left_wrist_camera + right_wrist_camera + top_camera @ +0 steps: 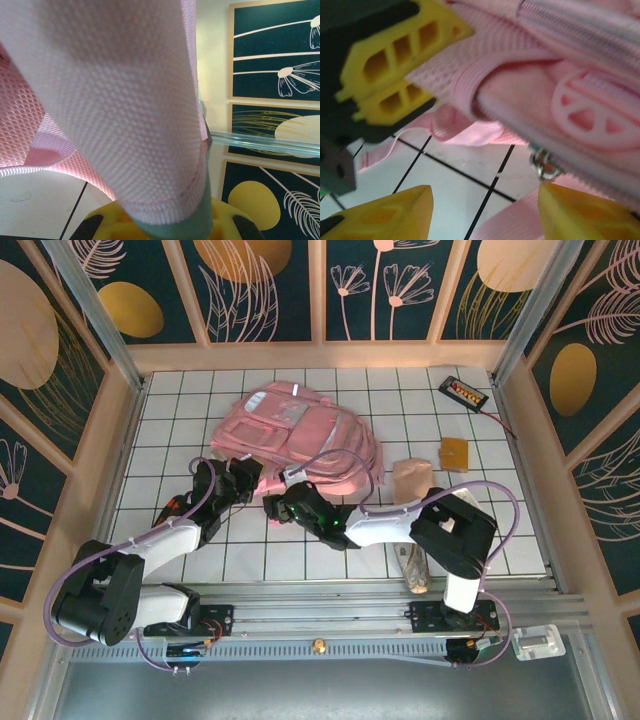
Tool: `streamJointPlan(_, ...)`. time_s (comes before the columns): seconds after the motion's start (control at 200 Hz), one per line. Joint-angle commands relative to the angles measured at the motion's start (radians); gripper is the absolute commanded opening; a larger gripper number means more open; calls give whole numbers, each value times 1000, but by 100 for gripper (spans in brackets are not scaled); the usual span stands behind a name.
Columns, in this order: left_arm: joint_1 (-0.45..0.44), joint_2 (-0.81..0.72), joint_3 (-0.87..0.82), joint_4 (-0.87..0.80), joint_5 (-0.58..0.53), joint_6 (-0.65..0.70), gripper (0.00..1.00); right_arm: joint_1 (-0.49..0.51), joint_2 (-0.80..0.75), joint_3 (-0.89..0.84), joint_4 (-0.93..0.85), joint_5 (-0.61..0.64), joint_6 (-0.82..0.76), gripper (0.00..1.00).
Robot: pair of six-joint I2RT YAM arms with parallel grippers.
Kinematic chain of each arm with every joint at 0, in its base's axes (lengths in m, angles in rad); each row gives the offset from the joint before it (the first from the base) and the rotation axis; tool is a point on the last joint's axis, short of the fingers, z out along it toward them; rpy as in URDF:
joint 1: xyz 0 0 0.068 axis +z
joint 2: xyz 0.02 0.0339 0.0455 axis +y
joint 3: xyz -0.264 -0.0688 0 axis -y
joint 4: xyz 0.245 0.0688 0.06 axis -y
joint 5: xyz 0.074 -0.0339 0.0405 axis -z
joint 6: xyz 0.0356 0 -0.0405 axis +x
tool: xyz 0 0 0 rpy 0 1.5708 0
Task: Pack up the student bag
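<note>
Left claw [165, 222]: closed on a fold of pink mesh belonging to the student bag [300, 430]. Treat this grip as your anchor.
Right claw [485, 200]: jaws apart, gripping nothing, held low over the tabletop [470, 170] at the bag's near edge.
Zipper pull [544, 167]: a small metal tab hanging from the bag's zipper line, just above one fingertip [585, 210] of the right claw.
Student bag: lies in the middle of the tabletop, front pockets up, with its near edge at both claws.
Step in hand: most likely seizing the pull to open the bag for packing.
Technique: shift the right claw sideways until the tab sits squarely between the jaws, then close. Draw along the zipper line while the left claw holds the fabric taut.
Risk: the loose pink strap [507, 225] lies low between the jaws and may be caught instead of the tab.
Nearby items: a tan object [412, 478] and a small orange-brown square [455, 452] lie to the right of the bag, apart from it.
</note>
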Motion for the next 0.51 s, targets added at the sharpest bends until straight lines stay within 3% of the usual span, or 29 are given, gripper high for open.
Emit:
streamJointPlan(0.0,-15,-44,29,51,48,-47,0,-24,32,50,-9,60,-4,56)
streamJointPlan(0.09,-16,-47,22,53,48,-50,0,-35,48,70,-21,73,0,50)
streamJointPlan(0.285,-18,-50,24,46,50,-52,0,-63,58,84,-44,73,25,24)
streamJointPlan(0.405,-17,-49,34,29,44,-39,0,-66,42,69,-57,77,35,0)
streamJointPlan(0.5,-16,-48,50,5,32,-18,0,-66,14,40,-75,75,48,0)
